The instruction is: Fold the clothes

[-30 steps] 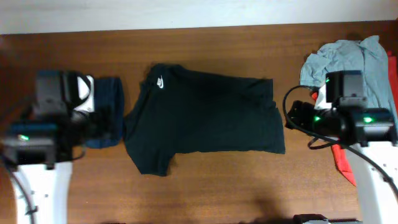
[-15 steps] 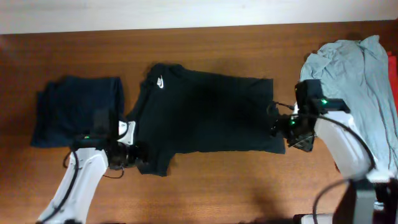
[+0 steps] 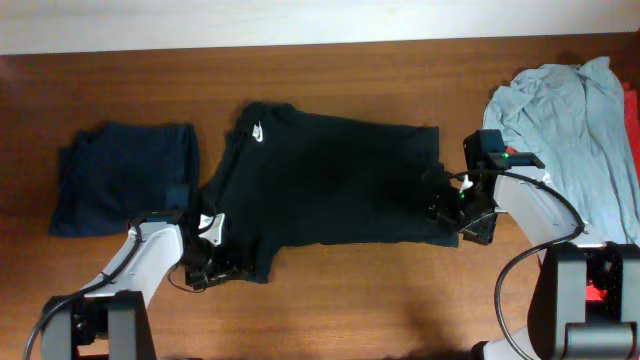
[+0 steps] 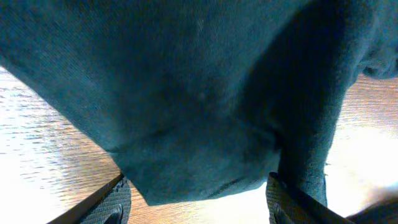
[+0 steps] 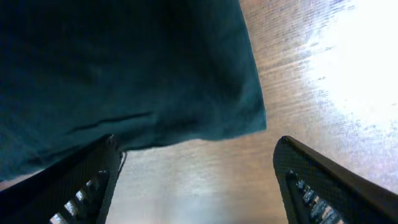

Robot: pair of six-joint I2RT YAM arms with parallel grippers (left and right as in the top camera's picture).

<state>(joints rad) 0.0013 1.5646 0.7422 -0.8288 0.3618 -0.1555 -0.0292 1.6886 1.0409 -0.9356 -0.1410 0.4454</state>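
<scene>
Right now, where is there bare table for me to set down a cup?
Bare table runs along the far edge behind the black T-shirt, and along the near edge between the left arm and right arm. Crowded: navy garment at left, grey shirt and red shirt at right.

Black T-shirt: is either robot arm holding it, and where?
Nothing is held. The left tool and right tool stand open around edges of the black T-shirt.
</scene>
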